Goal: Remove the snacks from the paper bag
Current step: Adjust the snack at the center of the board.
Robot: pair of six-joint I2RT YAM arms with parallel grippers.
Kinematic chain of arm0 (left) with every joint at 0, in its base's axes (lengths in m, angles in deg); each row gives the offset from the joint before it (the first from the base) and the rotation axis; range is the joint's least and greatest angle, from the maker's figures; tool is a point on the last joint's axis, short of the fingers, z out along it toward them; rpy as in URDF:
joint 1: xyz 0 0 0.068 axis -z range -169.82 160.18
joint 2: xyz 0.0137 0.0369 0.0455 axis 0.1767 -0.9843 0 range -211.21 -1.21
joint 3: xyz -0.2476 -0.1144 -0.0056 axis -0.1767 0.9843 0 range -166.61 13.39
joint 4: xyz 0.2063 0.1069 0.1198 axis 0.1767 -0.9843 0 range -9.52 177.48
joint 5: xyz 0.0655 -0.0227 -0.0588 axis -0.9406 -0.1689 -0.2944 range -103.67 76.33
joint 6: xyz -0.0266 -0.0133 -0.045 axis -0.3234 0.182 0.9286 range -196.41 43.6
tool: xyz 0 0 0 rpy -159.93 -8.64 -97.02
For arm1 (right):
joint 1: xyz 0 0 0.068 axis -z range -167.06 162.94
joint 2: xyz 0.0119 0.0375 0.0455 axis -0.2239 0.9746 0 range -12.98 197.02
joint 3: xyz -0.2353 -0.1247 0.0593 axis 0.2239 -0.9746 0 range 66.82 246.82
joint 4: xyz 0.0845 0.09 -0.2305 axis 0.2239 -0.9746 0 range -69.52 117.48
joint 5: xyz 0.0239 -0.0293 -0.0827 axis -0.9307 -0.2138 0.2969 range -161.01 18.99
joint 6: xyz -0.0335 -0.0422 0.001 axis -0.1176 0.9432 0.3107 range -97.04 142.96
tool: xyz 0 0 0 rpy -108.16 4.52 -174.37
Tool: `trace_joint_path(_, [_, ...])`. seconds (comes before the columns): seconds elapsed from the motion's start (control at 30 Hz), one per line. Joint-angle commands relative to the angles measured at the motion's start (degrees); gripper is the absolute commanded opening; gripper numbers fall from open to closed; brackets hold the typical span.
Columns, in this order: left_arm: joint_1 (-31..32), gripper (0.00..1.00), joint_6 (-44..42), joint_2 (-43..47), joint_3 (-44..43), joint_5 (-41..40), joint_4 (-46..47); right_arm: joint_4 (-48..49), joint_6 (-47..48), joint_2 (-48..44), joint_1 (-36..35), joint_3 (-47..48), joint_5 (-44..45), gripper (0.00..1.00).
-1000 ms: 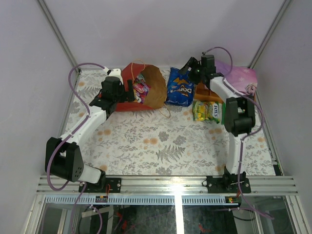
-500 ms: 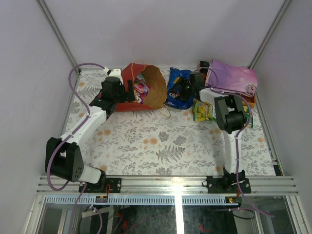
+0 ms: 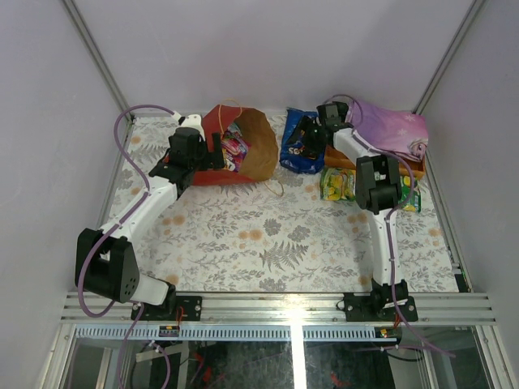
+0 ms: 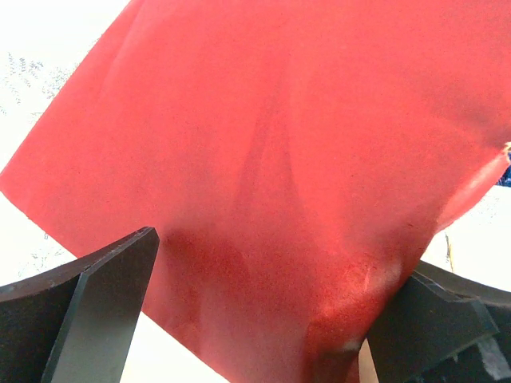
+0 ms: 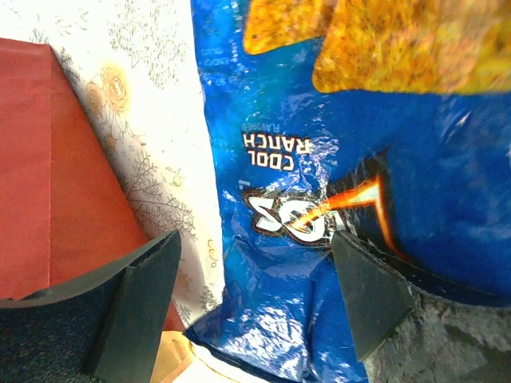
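Note:
The red paper bag (image 3: 217,126) lies on its side at the back left, its brown mouth (image 3: 258,146) facing right, with a pink candy pack (image 3: 233,152) inside. My left gripper (image 3: 216,154) is open against the bag's red wall; in the left wrist view (image 4: 263,319) the red paper (image 4: 303,159) fills the space between the spread fingers. The blue Doritos bag (image 3: 293,151) lies on the table right of the paper bag. My right gripper (image 3: 305,143) is open just over it, its fingers (image 5: 140,303) straddling the bag's lower end (image 5: 319,159). A green candy pack (image 3: 339,185) lies nearby.
A folded purple cloth (image 3: 391,128) lies on the orange wooden tray (image 3: 417,164) at the back right. Another small pack (image 3: 410,199) lies by the right arm. The paper bag's red side (image 5: 32,175) shows left of the Doritos bag. The cell walls stand close behind.
My right gripper has swung down and left from the back onto the Doritos bag, which has shifted slightly and crumpled. The left arm and paper bag have not moved.

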State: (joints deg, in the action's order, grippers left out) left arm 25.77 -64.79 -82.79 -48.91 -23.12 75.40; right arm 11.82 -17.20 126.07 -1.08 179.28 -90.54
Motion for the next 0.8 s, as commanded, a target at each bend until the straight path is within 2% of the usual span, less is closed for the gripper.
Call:
trace_joint_path(0.0, [-0.66, 1.0, -0.16, 1.24, -0.13, -2.11, 1.04, -3.91, 5.19, 0.6, 2.58, 4.97, -3.89, 0.85])
trace_joint_path(0.17, [-0.65, 1.0, -0.11, 1.25, 0.07, -3.27, 1.28, 10.27, 2.51, -12.32, 2.46, -6.96, -8.41, 0.9])
trace_joint_path(0.3, [-0.65, 1.0, -0.02, 1.32, 0.32, -5.26, 1.47, 23.52, -3.21, -22.35, 2.44, -22.4, -8.28, 0.9])
trace_joint_path(0.43, [-0.85, 1.0, 0.68, 1.6, 0.65, -9.77, 1.44, 33.98, -8.06, -27.77, 1.35, -32.53, -6.74, 0.9])
trace_joint_path(0.6, [-1.93, 1.0, 1.47, 1.13, 0.8, -12.84, 1.12, 39.68, -8.7, -28.55, -2.37, -37.19, -5.58, 0.89])
trace_joint_path(0.77, [-3.68, 1.0, 1.81, -0.4, 0.38, -14.51, 0.31, 41.59, -8.48, -27.56, -7.04, -36.59, -4.38, 0.87])
